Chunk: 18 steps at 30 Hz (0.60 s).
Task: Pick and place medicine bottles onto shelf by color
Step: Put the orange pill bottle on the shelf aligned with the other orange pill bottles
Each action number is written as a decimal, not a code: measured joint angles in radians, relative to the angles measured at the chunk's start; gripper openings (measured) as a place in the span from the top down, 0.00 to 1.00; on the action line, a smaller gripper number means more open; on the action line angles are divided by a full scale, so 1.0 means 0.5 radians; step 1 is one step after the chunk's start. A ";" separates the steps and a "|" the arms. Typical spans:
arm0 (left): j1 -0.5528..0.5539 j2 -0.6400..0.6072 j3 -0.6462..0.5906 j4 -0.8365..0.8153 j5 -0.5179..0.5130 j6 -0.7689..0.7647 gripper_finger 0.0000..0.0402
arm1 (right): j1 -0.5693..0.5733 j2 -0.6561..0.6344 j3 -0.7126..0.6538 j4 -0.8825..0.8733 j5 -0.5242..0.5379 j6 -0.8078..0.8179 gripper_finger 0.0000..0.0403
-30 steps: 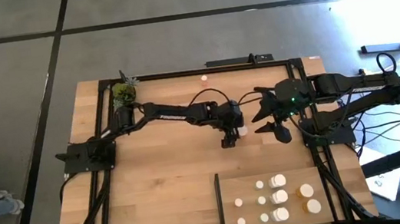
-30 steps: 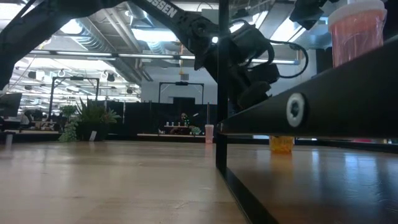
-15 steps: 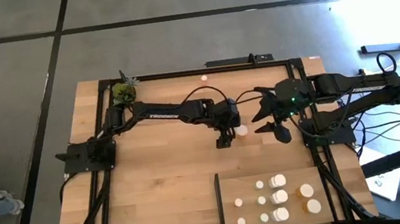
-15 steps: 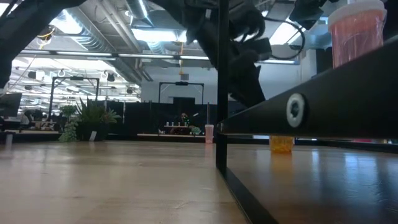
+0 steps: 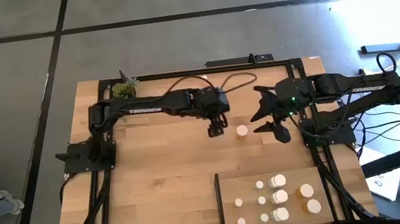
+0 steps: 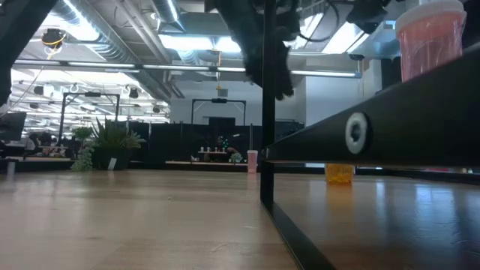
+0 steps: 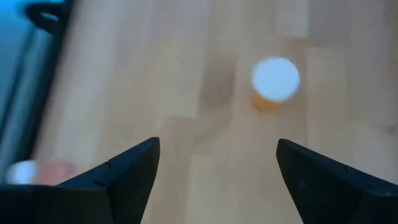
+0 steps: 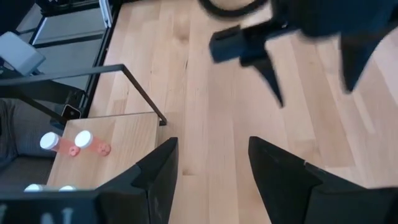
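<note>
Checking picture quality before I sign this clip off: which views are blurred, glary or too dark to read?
Left wrist view: smeared throughout; the orange bottle is a soft white blob beyond the open left pincer. High view: sharp on the table, but the floor at top right is blown out. Low view: the arm overhead is a backlit silhouette against bright ceiling lights. Right wrist view: clear on the wood; the other arm is slightly soft.

Left claw [image 5: 217, 130] wide open mid-table, empty — right claw [image 5: 277, 123] parted, empty, arm folded.
</note>
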 joint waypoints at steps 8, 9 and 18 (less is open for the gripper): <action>0.002 -0.228 0.003 -0.102 -0.181 -0.067 0.21 | 0.000 0.000 0.000 0.021 0.001 0.007 0.51; 0.002 -0.248 0.002 -0.112 -0.187 -0.066 0.21 | 0.000 0.000 0.000 0.025 0.001 0.012 0.51; 0.002 -0.444 0.002 -0.344 -0.236 -0.072 0.21 | -0.010 0.049 0.002 -0.177 0.533 0.220 0.51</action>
